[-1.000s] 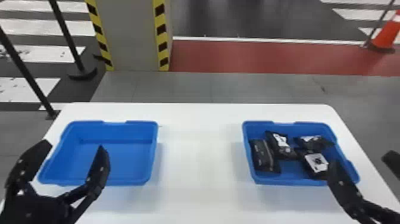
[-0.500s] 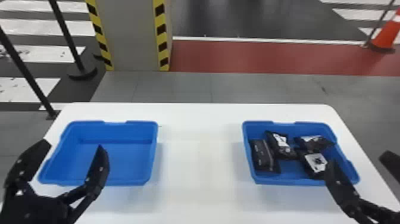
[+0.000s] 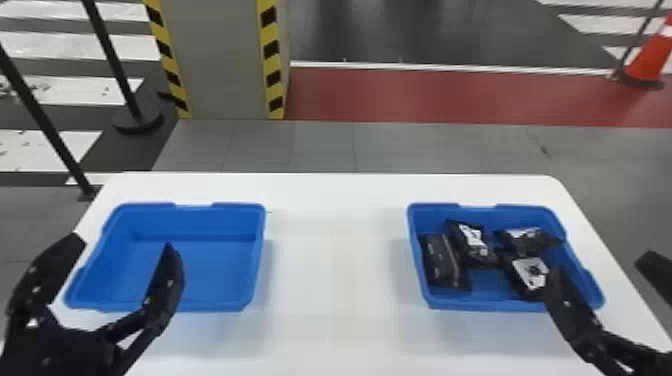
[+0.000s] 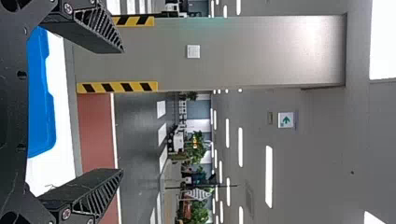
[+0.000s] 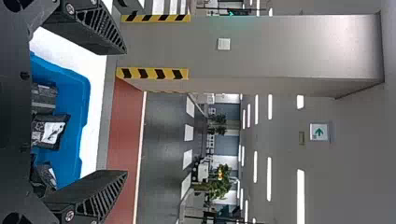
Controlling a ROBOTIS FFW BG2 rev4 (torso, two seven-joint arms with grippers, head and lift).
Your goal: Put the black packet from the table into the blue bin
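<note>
Gaping empty, left hand (image 3: pixel 123 242) and right hand (image 3: pixel 599 264) — the latter cropped — partly hide the blue bins (image 3: pixel 215 270).

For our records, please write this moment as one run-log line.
left hand open near left bin; right hand open near right bin; four black packets in right bin

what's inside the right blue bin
Four black packets lie in the bin. One of the right fingers hides part of its near right side; what's there can't be seen.
</note>
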